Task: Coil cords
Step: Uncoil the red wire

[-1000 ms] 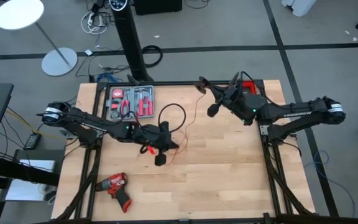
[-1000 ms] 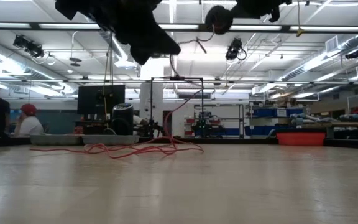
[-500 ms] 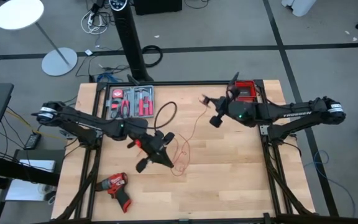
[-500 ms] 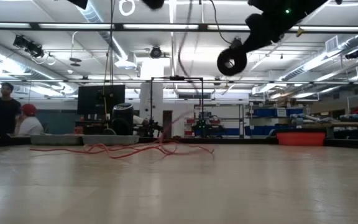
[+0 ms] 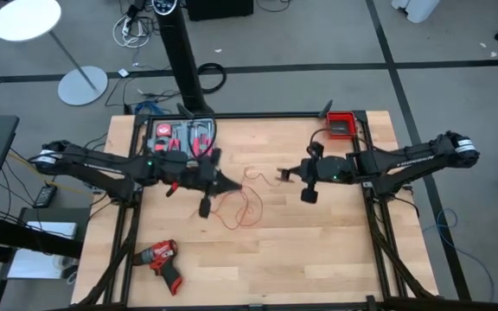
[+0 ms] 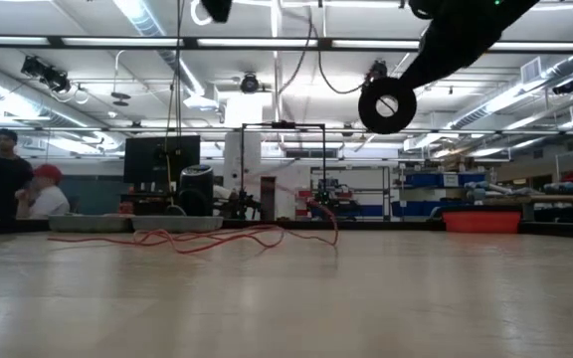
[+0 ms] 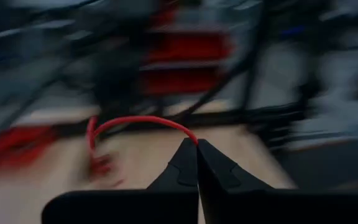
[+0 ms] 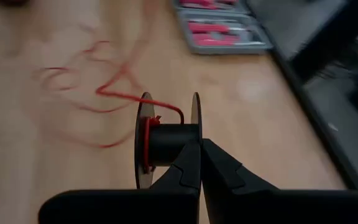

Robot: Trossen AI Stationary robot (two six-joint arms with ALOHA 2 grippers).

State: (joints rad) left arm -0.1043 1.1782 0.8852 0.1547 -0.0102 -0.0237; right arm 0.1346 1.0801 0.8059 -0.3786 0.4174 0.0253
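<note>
The thin red cord lies in loose loops on the table. One stretch rises to my left gripper, which is shut on it left of the table's middle. My right gripper is shut on a black spool. The spool hangs clear above the table's middle, with a few red turns wound beside one flange. The black cord shows in a loop over the tool tray. My left gripper pinches a single strand of the red cord at its fingertips, coming nearly level from the table's left. The strand arcs away from the tips and drops slack toward the table. My right gripper pinches the rim of one spool flange between its two fingers, slanting down from the table's right. The spool is lifted clear with its axis level, flanges toward the near and far edges. Red cord runs slack from it down to the table.
A tray of red-handled tools sits at the far left. A red drill lies near the front left corner. A red bin stands at the far right. People stand beyond the table.
My left gripper has risen and drawn back toward the table's left while levelling out, keeping hold of the red cord. My right gripper has sunk and come toward the near edge with the spool, tipping downward. The loops on the table have shifted.
</note>
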